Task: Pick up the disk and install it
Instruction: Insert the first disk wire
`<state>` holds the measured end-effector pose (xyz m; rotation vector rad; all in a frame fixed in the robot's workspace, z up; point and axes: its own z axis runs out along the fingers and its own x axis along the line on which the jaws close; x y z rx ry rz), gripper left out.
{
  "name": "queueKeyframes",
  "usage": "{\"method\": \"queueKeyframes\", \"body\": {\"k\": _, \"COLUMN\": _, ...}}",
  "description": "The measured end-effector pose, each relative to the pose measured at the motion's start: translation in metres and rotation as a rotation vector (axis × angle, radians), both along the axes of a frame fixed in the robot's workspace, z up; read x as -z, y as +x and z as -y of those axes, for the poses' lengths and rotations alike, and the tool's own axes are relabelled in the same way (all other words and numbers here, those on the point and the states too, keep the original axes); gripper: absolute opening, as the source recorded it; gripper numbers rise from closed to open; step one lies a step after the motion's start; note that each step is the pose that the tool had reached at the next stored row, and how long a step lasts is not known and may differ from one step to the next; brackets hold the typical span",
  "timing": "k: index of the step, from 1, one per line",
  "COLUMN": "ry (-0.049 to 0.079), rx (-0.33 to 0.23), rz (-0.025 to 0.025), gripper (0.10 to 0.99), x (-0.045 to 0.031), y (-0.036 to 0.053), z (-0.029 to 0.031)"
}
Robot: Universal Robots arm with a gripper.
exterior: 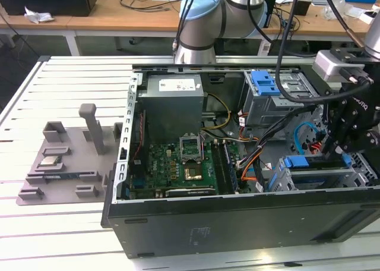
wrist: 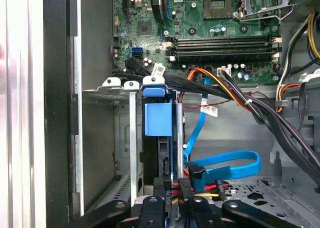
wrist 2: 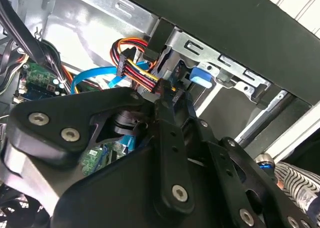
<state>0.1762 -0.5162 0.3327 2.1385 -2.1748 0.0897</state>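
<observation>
Blue plastic is marking the disk in the exterior view: you are looking at it sitting on edge in the metal drive cage at the near corner of the open computer case, toward the exterior view's right. The claw is hanging right over the far end of that cage, well away from the grey parts tray on the slatted tabletop.

In the second wrist view, the claw's black linkage is crowding the foreground, and the fingertips are pointing at a bundle of coloured power wires beside the cage; I cannot tell whether the claw is open or gripping anything.

In the first wrist view, the disk's blue carrier tab is standing between the cage rails, with a blue data cable looping just beside it. The step in hand appears to be the installing itself, seating the disk. The next move calls for backing the claw up and away from the disk, keeping clear of the cables.
</observation>
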Motion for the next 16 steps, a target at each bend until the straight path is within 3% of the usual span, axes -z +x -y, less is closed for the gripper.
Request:
{"method": "queueKeyframes", "body": {"k": 1, "ry": -0.001, "rx": 0.000, "rz": 0.0001, "gripper": 0.243, "x": -0.0009, "y": 0.0000, "z": 0.0000}}
{"method": "queueKeyframes", "body": {"k": 5, "ry": -0.001, "rx": 0.000, "rz": 0.0004, "gripper": 0.227, "x": -0.0180, "y": 0.0000, "z": -0.0021}}
{"method": "queueKeyframes", "body": {"k": 6, "ry": -0.001, "rx": 0.000, "rz": 0.0004, "gripper": 0.106, "x": -0.0232, "y": 0.0001, "z": -0.0026}}
{"method": "queueKeyframes", "body": {"k": 10, "ry": -0.001, "rx": 0.000, "rz": 0.0005, "gripper": 0.106, "x": -0.0356, "y": 0.0001, "z": -0.0037}}
{"method": "queueKeyframes", "body": {"k": 11, "ry": -0.001, "rx": 0.000, "rz": 0.0005, "gripper": 0.106, "x": -0.0415, "y": 0.0001, "z": -0.0039}}
{"method": "queueKeyframes", "body": {"k": 16, "ry": -0.001, "rx": 0.000, "rz": 0.0004, "gripper": 0.106, "x": -0.0466, "y": 0.0001, "z": -0.0040}}
